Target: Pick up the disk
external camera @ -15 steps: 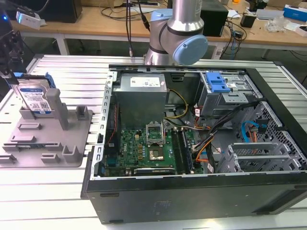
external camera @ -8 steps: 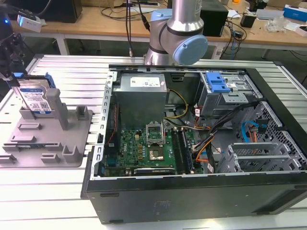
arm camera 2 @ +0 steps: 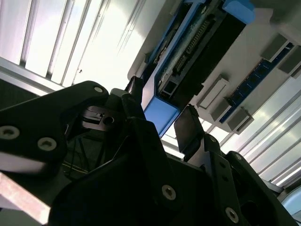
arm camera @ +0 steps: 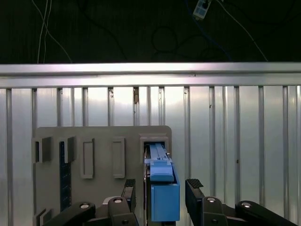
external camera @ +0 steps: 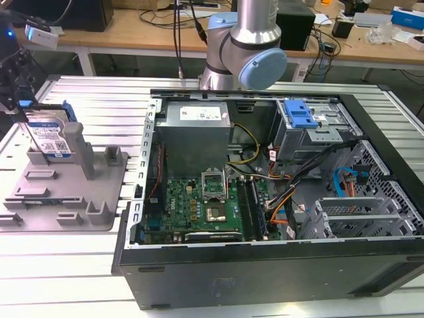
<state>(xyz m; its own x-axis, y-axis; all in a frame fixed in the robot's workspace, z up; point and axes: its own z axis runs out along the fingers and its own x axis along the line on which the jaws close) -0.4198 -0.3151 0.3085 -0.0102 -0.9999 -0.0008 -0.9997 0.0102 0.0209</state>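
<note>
– Black case wall [external camera: 218,285] of the open computer sits nearest in the exterior view, with the green motherboard [external camera: 199,205] lying behind it. What stands toward the exterior view's left?

– Over there a grey holder block [external camera: 99,192] rests on the slatted metal table [external camera: 93,99]. The disk [external camera: 52,138] stands upright on its edge in that block, label facing the camera. The gripper [external camera: 20,109] hangs at the disk's end nearest the picture's border, and the arm [external camera: 255,40] rises behind the case.

– And the second wrist view?

– Dark fingers [arm camera 2: 188,127] stand on either side of the disk's [arm camera 2: 188,56] blue rail [arm camera 2: 162,115]. Whether the pads touch it, I cannot tell from that angle.

– Does the first wrist view settle it?

– Yes. The disk [arm camera: 164,197] sits edge-up in the holder block's [arm camera: 101,141] slot. The fingers [arm camera: 195,188] are spread apart, one on each side, with a slim gap to the blue rail. Nothing is clamped, and the disk is seated in the block, not lifted.
</note>
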